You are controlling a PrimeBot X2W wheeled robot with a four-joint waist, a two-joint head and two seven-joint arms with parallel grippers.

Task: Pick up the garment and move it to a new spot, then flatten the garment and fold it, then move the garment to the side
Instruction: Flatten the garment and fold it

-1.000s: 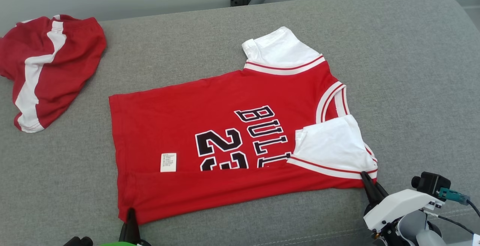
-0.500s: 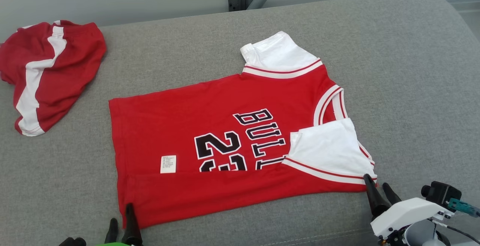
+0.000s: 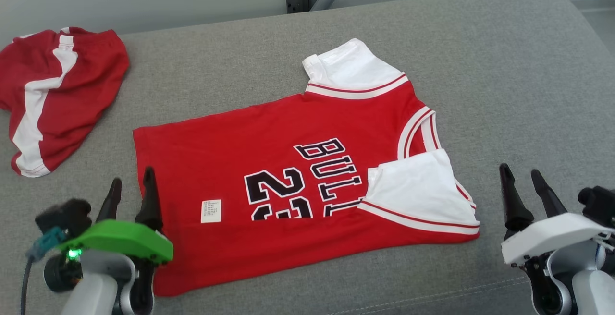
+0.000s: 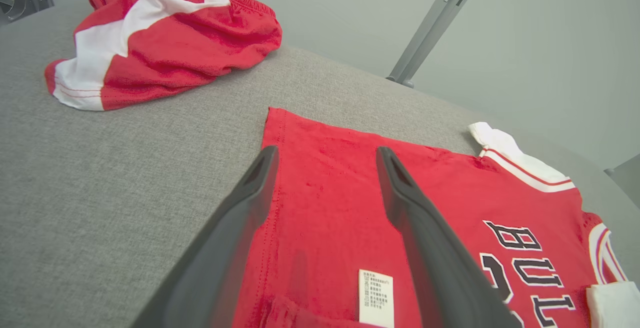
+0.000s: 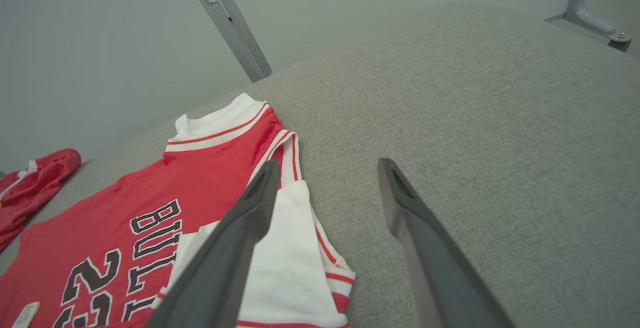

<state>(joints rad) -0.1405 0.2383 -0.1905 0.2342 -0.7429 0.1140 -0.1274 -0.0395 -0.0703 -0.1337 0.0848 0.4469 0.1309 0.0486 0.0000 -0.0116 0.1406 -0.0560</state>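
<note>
Nearest, the left gripper hangs at the hem end of the jersey and the right gripper just off its collar end. Both are spread wide and empty. The jersey lies flat on the grey cushion with its near edge and sleeve folded in. Judging by that, further folds and the move aside remain. Beyond the jersey's hem end, well apart, lie crumpled red shorts.

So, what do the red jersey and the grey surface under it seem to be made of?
The red jersey looks like a soft knit fabric, perhaps cotton, with a matte finish: it lies limp, with stitched hems and a sewn care label. The grey surface looks like woven upholstery cloth, also matte: a speckled weave and a stitched seam show.
</note>
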